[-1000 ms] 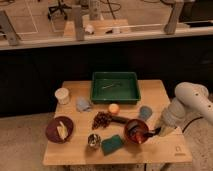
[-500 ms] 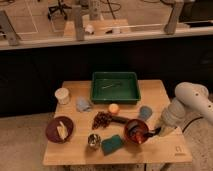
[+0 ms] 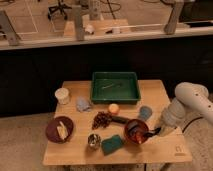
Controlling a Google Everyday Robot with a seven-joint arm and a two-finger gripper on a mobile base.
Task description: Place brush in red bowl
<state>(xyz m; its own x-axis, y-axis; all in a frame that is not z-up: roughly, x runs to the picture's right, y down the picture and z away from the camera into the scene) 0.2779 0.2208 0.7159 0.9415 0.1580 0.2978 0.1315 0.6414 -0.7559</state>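
My white arm (image 3: pixel 192 102) reaches in from the right edge of the frame and bends down toward the lower right of a wooden surface (image 3: pixel 165 150). At its end, my pincer (image 3: pixel 151 132) hangs at the right rim of the red bowl (image 3: pixel 131 137), which sits in the lower right part of the surface. I cannot tell whether my pincer is released or clenched. Something dark lies across the inside of the bowl, just beside my pincer; it looks like the brush (image 3: pixel 140 133), though I cannot make out its shape clearly.

A green tray (image 3: pixel 114 94) sits at the back centre of the surface, with a thin metallic utensil (image 3: pixel 111 86) lying inside it. In front of the tray are a small orange ball (image 3: pixel 114 108), a dark reddish cluster (image 3: pixel 102 120) and a short dark bar (image 3: pixel 120 119). A teal sponge (image 3: pixel 112 144) lies at the front edge, just left of the bowl, with a small metal cup (image 3: pixel 93 141) beside it. A maroon dish (image 3: pixel 59 130) holding something pale sits at the lower left. A white cup (image 3: pixel 62 96) stands at the left back, with a grey-blue object (image 3: pixel 83 104) near it. Another grey-blue object (image 3: pixel 145 112) lies above the bowl.
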